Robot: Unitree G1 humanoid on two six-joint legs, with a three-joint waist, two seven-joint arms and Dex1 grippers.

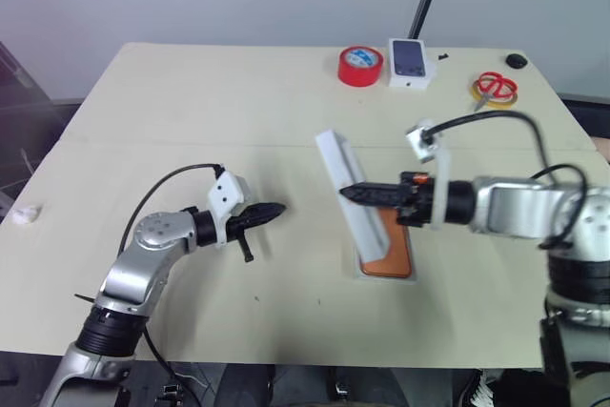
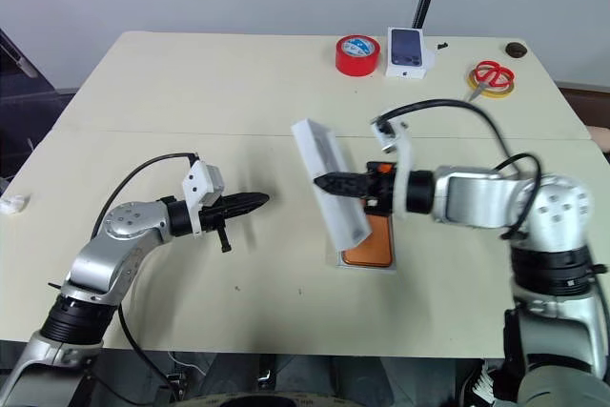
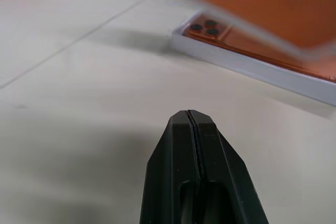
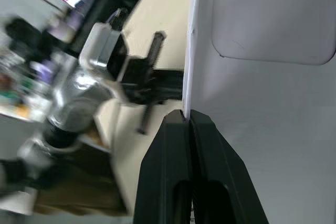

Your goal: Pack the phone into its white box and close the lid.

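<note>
Beneath the lid (image 1: 348, 193) pinched by the right tool (image 1: 345, 193), phone (image 3: 247, 45) lenses show.

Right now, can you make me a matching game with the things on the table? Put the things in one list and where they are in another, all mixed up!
Things:
1. phone
2. lid
3. red tape roll
4. scissors

Places:
A. at the table's far edge, beside the small picture box
B. lying in the white box
C. on a yellow ring near the far right corner
D. tilted in the air, pinched by the right gripper

Pairs: 1-B, 2-D, 3-A, 4-C
</note>
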